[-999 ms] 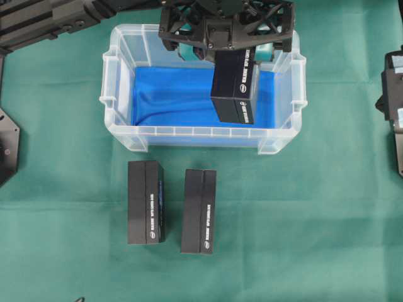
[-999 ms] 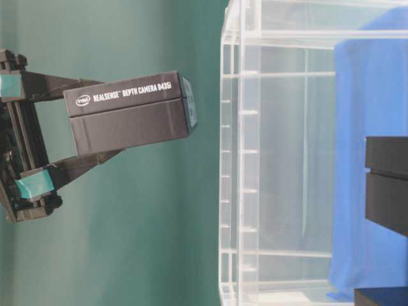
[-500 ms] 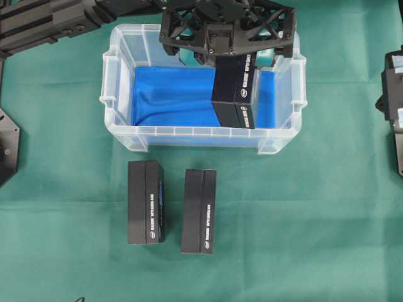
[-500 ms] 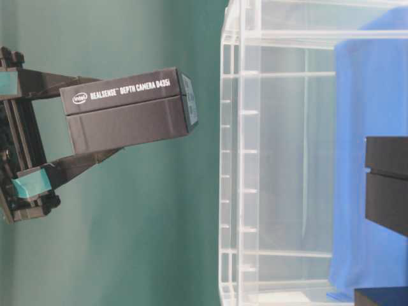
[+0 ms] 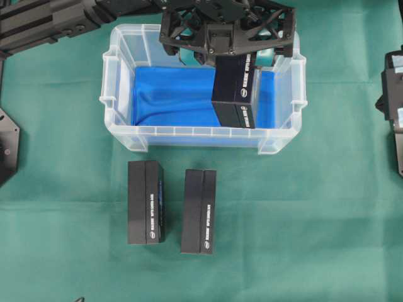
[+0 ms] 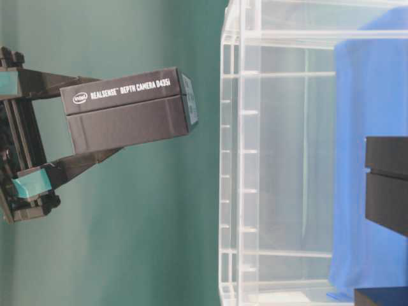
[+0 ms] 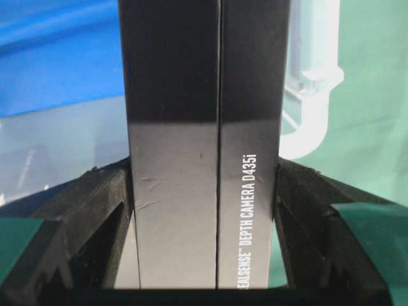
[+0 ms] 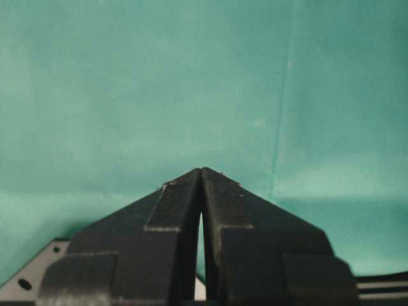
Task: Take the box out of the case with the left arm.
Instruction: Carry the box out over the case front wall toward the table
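My left gripper [image 5: 228, 47] is shut on the box [image 5: 234, 91], a long black carton with white lettering, and holds it by its upper end over the right part of the case [image 5: 119, 94]. In the table-level view, which is turned on its side, the box [image 6: 127, 111] hangs between the two black fingers [image 6: 76, 164], its lower end just outside the case's rim [image 6: 233, 159]. The left wrist view shows both fingers pressed flat against the box's sides [image 7: 204, 127]. My right gripper [image 8: 201, 171] is shut with nothing in it, over bare green cloth.
Two more black boxes [image 5: 146, 201] [image 5: 198, 211] lie side by side on the green table cloth in front of the case. Blue cloth [image 5: 170, 94] lines the case floor. The right arm's base [image 5: 393, 94] sits at the right edge.
The left gripper still holds the box at about the same height; over the last half second it has barely moved. The right gripper shows no movement.
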Motion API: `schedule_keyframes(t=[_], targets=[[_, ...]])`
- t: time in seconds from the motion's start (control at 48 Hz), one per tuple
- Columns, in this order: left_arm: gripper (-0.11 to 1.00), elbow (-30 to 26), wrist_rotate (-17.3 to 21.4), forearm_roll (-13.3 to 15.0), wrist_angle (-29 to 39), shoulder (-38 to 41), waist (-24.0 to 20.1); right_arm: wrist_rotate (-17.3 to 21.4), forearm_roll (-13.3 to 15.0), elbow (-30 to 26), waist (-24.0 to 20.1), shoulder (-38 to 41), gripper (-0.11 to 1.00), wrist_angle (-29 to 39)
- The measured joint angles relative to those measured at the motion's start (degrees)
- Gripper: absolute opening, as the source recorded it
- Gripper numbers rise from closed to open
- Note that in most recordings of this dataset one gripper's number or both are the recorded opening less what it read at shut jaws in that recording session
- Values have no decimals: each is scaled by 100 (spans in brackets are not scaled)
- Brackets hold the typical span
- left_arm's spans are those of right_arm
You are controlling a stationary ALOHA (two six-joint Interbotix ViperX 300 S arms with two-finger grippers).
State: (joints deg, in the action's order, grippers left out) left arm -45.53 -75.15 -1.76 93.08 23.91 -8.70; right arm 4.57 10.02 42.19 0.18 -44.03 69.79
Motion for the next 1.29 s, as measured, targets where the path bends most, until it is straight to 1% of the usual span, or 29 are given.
schedule_keyframes(t=[0.5,0.645,0.812,0.978,1.103,1.291], targets=[[61,-9,0,-44,0,0,0,-9,0,0,0,0,3,0],[61,-9,-79,-44,-9,0,53,-18,9,9,0,0,3,9],[61,0,-316,-44,-18,0,202,-53,9,9,0,-9,3,9],[61,0,-668,-70,-18,0,492,-132,114,0,0,0,3,9],[61,0,-958,-79,-18,0,809,-185,132,0,0,0,3,0],[61,79,-1424,-88,-26,0,1441,-202,141,0,0,0,3,9]])
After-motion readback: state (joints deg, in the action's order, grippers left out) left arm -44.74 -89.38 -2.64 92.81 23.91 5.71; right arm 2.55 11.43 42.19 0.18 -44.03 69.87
